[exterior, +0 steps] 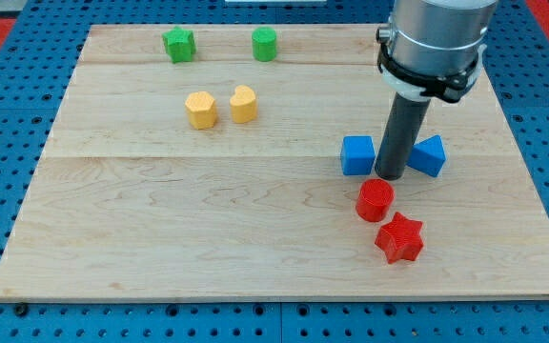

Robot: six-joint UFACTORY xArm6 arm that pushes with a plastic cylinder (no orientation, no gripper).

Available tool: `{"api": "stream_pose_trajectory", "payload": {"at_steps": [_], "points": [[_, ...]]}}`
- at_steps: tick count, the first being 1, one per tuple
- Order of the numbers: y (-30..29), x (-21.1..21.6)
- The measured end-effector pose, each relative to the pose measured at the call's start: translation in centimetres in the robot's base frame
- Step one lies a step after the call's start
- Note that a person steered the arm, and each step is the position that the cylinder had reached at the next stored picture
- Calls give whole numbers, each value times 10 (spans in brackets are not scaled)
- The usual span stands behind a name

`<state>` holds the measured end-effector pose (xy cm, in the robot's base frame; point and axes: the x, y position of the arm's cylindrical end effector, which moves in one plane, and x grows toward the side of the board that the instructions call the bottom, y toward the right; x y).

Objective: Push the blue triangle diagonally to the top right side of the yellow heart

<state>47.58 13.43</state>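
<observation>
A pale wooden board (pixel 255 238) made of glued planks, its grain running left to right, is seen resting on a blue perforated surface (pixel 8 95). Eight small matte blocks of solid colour are spread over it.

At the far edge a green star-like block (pixel 179 44) is placed left of a green cylinder (pixel 265 44). Nearer, a yellow hexagonal block (pixel 200 110) is set just left of the yellow heart (pixel 243 103); a narrow gap is seen between the two.

On the right half, a blue cube (pixel 357 154) and the blue triangle (pixel 429 155) are found on either side of the dark, smooth rod. My tip (pixel 390 177) is set down on the board between them, with the blue triangle just to its right and slightly farther; whether the rod touches either blue block cannot be told. Just nearer than the tip, a red cylinder (pixel 375 199) is seen, very close to it, and a red star (pixel 399 238) lies nearer still and a little to the right, close against the cylinder.

No gripper is carried by the arm, so no open or closed state can be given; only the straight rod below a grey metallic housing (pixel 437 43) with a black collar is shown.

The blue triangle is well apart from the yellow heart, lying to its right and nearer
</observation>
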Motion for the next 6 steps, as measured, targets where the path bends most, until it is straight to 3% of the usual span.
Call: {"api": "stream_pose_trajectory", "payload": {"at_steps": [2, 6], "points": [[70, -18], [43, -182]]}}
